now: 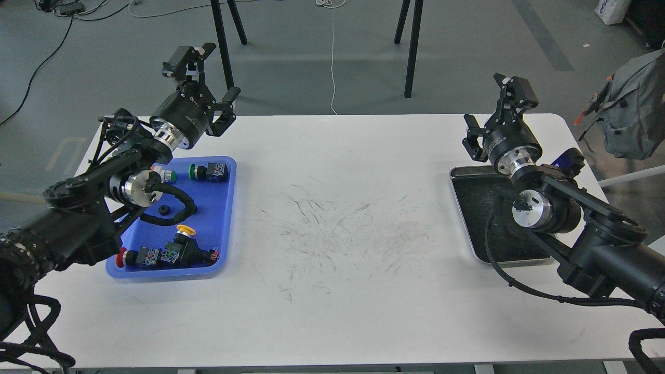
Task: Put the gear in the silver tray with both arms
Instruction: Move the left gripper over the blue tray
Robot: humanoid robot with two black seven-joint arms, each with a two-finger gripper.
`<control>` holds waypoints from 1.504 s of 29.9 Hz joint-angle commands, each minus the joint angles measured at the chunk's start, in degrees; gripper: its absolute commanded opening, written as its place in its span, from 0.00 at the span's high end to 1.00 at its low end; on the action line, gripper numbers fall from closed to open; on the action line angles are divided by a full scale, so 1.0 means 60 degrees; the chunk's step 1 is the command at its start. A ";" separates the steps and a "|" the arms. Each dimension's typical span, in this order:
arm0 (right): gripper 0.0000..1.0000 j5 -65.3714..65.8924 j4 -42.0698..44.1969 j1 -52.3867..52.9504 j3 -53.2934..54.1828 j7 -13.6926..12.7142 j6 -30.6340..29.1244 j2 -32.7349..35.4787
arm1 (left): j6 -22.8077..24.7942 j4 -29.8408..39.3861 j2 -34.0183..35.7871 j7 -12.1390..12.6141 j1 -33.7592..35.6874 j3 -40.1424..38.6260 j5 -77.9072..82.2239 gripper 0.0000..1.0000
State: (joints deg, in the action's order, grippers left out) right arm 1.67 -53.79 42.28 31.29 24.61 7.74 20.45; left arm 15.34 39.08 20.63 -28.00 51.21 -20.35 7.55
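Nothing is done yet: your silver tray lies bare at right, the gear sits in the blue tray, and both tools, left and right, hang wide and hold nothing.

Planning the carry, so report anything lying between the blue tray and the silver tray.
Nothing visible does: the white table between the blue tray and the silver tray is bare apart from scuff marks. The right arm does hang over the silver tray, covering part of its floor.
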 commanded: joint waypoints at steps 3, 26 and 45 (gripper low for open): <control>0.01 0.0000 0.0001 -0.0016 -0.0001 0.0000 0.0013 -0.0024 | -0.0096 0.0048 0.0019 0.0000 -0.0023 -0.0007 0.0601 0.00; 0.01 -0.0088 0.0074 -0.0133 0.0307 -0.0030 -0.0001 -0.0039 | 0.0711 -0.1153 -0.0816 0.0000 -0.0053 -0.0227 -0.0087 0.00; 0.01 -0.0103 0.0206 -0.0323 0.0365 -0.0132 -0.0059 -0.0097 | 0.0637 -0.0596 -0.0070 0.0000 -0.0038 0.0007 -0.0087 0.00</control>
State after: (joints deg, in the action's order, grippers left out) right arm 0.98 -52.58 41.08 33.56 23.92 7.60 19.79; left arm 18.73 34.75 19.04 -28.00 51.13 -20.26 7.08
